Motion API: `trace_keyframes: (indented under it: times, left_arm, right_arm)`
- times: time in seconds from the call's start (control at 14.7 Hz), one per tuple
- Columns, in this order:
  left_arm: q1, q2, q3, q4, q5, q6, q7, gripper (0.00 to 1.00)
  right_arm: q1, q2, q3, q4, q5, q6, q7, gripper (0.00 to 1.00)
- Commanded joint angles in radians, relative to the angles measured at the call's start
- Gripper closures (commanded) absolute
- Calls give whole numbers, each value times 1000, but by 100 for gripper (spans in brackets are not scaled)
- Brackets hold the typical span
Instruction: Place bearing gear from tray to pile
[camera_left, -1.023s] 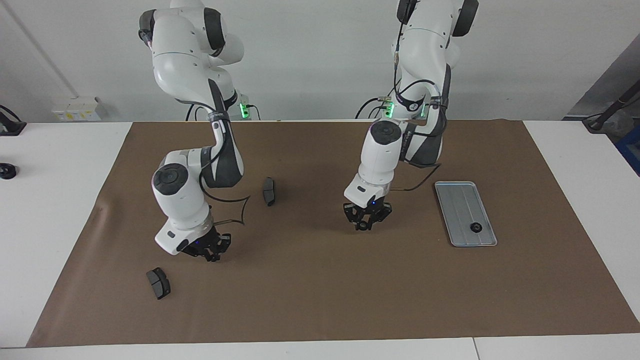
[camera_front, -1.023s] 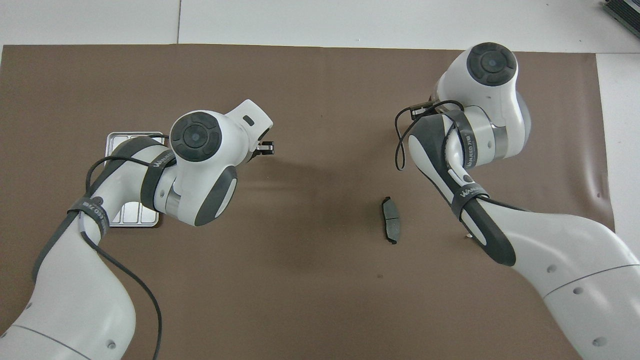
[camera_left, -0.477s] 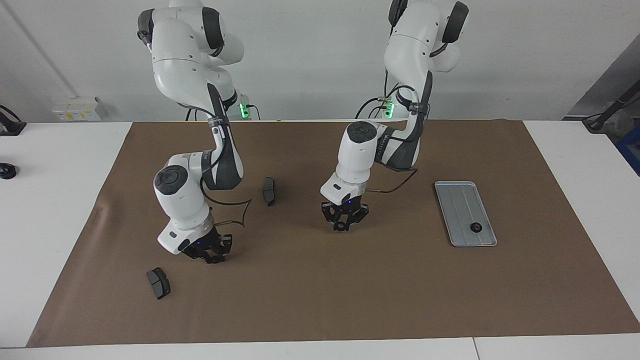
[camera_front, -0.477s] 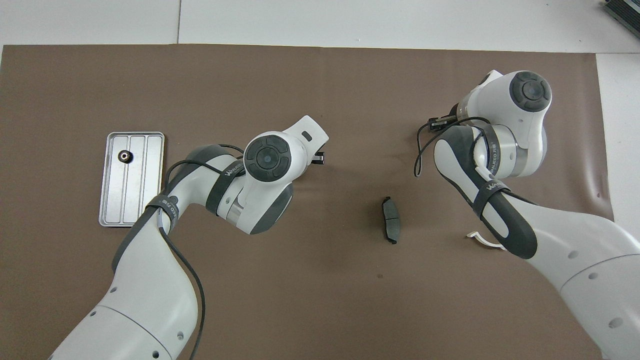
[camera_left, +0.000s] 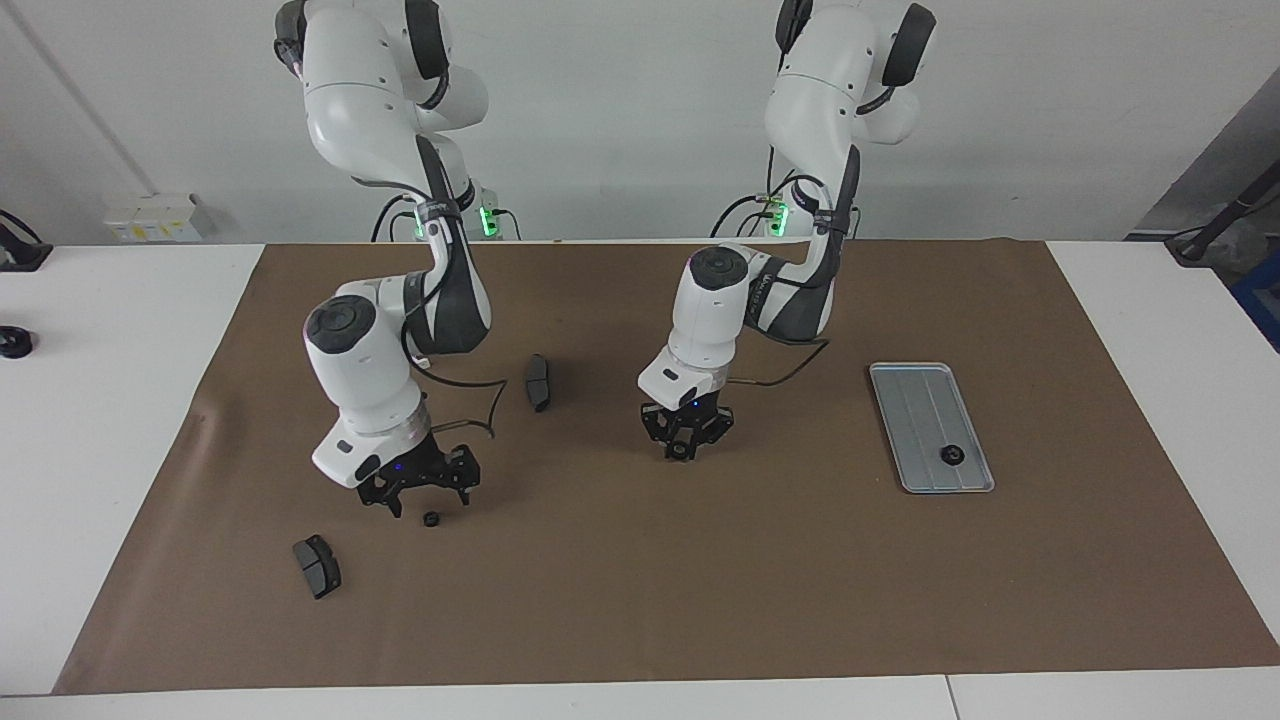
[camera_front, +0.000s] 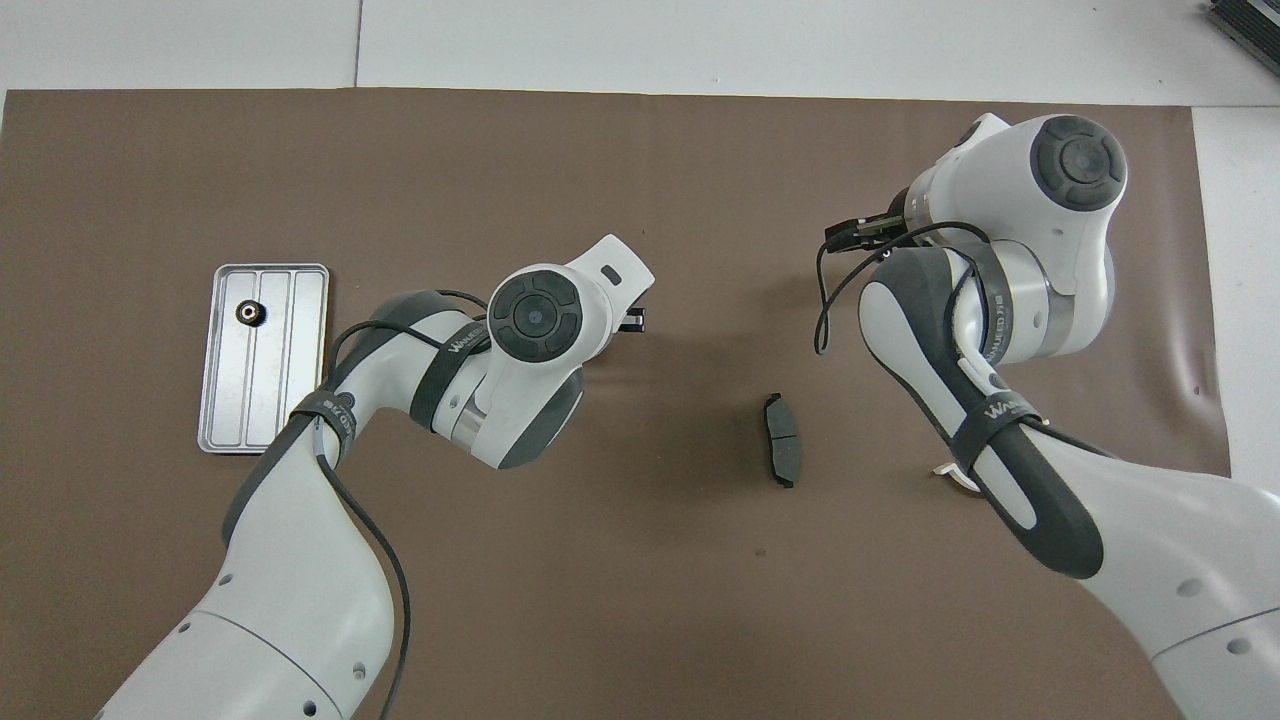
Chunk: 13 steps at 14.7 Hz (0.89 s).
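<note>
Now the right gripper (camera_left: 418, 498) is seen with its jaws spread wide and holding nothing, where a second ago they were closed; a small dark bearing gear (camera_left: 431, 519) lies on the brown mat (camera_left: 640, 600) just beneath it, where none was visible in the earlier frames. The left gripper (camera_left: 684, 447), a second ago nearer the tray (camera_left: 915, 385), is now recorded over the middle of the mat; its fingertips are about a third open, but whether anything is pinched between them cannot be told. A second bearing gear (camera_left: 951, 456) is noted on the tray, toward the end farther from the robots. The tray's long axis runs from the robots outward, its ridges lengthwise. The released gear is placed among the pile: one dark brake pad (camera_left: 317, 566) lies near it, farther from the robots and toward the right arm's end, and another brake pad (camera_left: 538, 382) lies nearer to the robots, between the two arms. A white bracket (camera_front: 955, 477) is glimpsed in the overhead view, mostly hidden under the right arm's forearm. In that view the right wrist covers the released gear. Which way that gear faces cannot be told. The left arm's cable (camera_left: 790, 372) hangs in a loop above the mat.
</note>
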Motion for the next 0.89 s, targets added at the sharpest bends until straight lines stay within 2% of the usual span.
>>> trace_keyframes:
  times: [0.0,0.2,0.41,0.55,0.68,0.82]
  left_arm:
    - [16,-63,13,-11,15,-42,-16,0]
    - [83,-127,13,-16,15,-117,28,0]
    - [183,-173,12,-28,15,-177,160,0]
    - [264,-172,12,-28,16,-173,250,0]
    - [341,-167,12,-25,16,-164,346,0]
    - [405,-163,10,-28,12,-130,409,0]
  right_arm:
    - [67,-17,1,-2,15,-26,158,0]
    - [86,-17,2,-6,14,-18,188,0]
    - [167,-2,1,3,3,11,240,0]
    - [239,50,1,38,-38,21,347,0]
    - [301,130,2,122,-126,18,448,0]
    - [353,200,2,191,-138,21,525,0]
